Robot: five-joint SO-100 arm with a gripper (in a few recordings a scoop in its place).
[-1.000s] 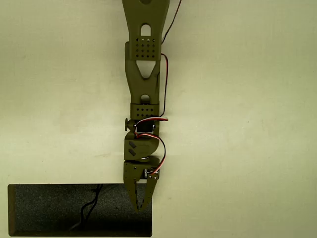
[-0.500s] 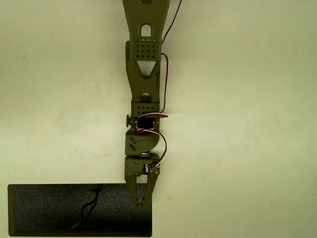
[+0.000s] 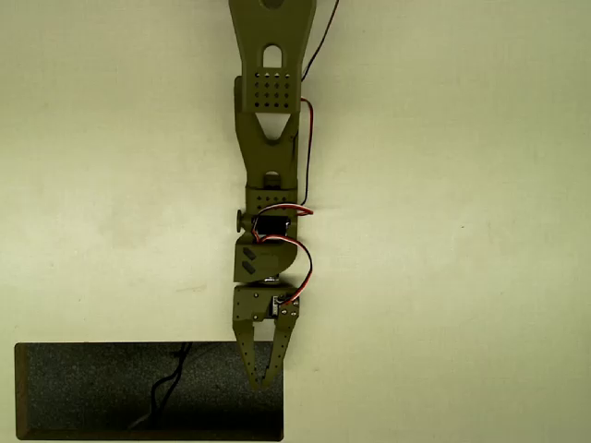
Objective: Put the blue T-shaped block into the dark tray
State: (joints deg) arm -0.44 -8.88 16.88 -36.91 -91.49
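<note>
1. While the gripper (image 3: 261, 378) hangs over the dark tray's (image 3: 83, 392) right end, fingers pinched to a point, we can't tell if it holds anything.
2. We can't locate the blue T-shaped block; tray centre lies toward 9 o'clock.

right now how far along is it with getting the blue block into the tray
Done: the olive gripper hangs over the right end of the dark tray. In hand: unclear, since its fingers look closed with no blue between them. Left: the tray's visible floor shows no blue block, so placement remains unconfirmed.
</note>
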